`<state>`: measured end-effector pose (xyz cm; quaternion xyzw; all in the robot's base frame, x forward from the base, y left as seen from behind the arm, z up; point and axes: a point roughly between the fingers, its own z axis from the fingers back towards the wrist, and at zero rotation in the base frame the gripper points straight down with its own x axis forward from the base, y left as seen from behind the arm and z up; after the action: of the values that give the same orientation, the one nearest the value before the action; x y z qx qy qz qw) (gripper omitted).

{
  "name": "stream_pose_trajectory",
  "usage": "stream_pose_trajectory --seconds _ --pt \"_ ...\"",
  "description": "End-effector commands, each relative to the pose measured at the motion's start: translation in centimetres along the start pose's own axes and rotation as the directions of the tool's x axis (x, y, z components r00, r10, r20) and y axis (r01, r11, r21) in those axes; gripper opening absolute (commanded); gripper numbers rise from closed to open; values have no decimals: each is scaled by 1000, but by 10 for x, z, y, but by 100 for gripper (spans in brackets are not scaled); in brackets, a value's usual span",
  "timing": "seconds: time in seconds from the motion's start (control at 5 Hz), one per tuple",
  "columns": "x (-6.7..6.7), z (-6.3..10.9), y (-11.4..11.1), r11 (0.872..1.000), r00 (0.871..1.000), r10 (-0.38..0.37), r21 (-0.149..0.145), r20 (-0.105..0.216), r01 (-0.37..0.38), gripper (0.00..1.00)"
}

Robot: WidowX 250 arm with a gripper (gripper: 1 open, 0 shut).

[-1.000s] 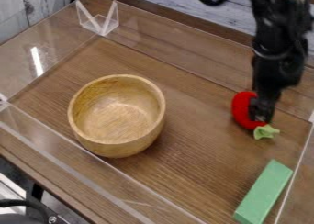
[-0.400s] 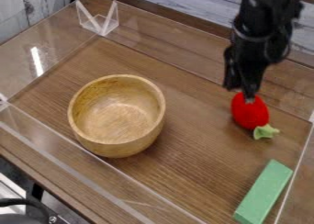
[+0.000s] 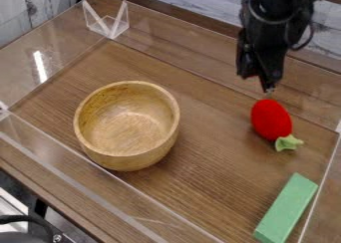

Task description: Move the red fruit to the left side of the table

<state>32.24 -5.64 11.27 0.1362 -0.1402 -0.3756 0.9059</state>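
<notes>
The red fruit point(image 3: 272, 118) lies on its side on the right part of the brown table point(image 3: 213, 182), its green leafy stem pointing toward the front right. The dark gripper point(image 3: 265, 83) hangs above and just behind the fruit, apart from it and pointing steeply down. Nothing is between its fingers. They merge into one dark shape, so how wide they stand does not show.
A wooden bowl point(image 3: 127, 124) stands left of centre. A green rectangular block point(image 3: 288, 209) lies at the front right corner. Low clear acrylic walls point(image 3: 40, 68) edge the tabletop, and a clear folded stand point(image 3: 107, 20) sits at the back left.
The gripper was down at the red fruit; it has since risen and shifted back and slightly left, leaving the fruit where it lay. The wrist has rolled.
</notes>
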Motion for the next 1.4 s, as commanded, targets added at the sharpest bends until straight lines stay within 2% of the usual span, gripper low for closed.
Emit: stream_pose_trajectory --seconds 0.0,0.2,0.4,0.6,1.0,1.2 --pt "3 1 -6 1000 999 -23 3 41 23 100" --pt "3 -14 -10 1000 999 -8 -2 32 8 100" --pt "7 -22 -17 998 998 56 -4 8 -56 100" --pt "12 -31 -25 993 993 117 -2 -16 -117 100" --pt "25 -42 -32 975 973 222 15 -60 -221 100" --pt "24 -55 -36 985 984 174 2 -45 -174 0"
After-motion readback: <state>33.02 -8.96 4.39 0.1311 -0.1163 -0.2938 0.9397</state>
